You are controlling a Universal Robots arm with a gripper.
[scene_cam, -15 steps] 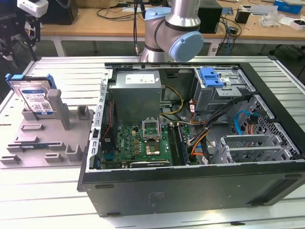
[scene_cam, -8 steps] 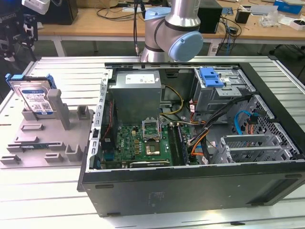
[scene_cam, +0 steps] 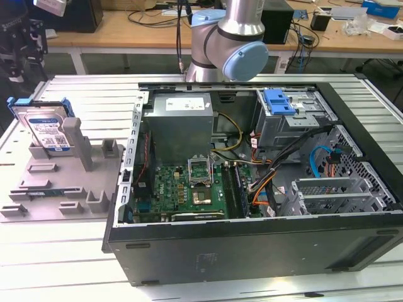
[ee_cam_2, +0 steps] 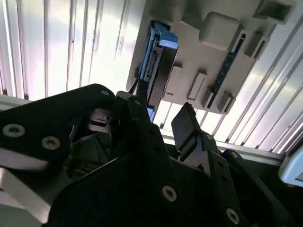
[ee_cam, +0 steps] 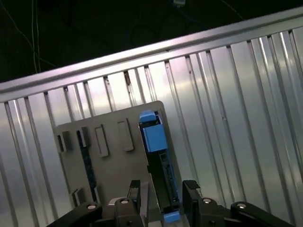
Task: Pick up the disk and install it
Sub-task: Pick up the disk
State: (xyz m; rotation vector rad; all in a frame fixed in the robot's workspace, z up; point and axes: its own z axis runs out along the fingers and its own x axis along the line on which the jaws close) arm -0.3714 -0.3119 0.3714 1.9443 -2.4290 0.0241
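While the gripper (ee_cam: pixel 163 188) hovers over the grey holder (ee_cam: pixel 113 165), its jaws stand apart with nothing between them. I read this as pre-grasp, with the disk not yet touched.

Position: the disk (ee_cam: pixel 160 158) stands on its edge, slightly tilted, in a slot at one corner of the holder. It is the corner away from the open computer case (scene_cam: pixel 252 245), near the bench (scene_cam: pixel 63 264) edge on the exterior view's left.

Key relation: in the first wrist view the disk's long axis runs straight out from the gap between the jaws. Its thin edge lines up with the opening, one finger toward each flat face.

Materials:
- Disk: bright silver casing, white-and-blue label, framed in glossy blue plastic.
- Holder: matte moulded plastic with blocky posts and shallow slots.
- Bench: ribbed aluminium, strongly reflective.
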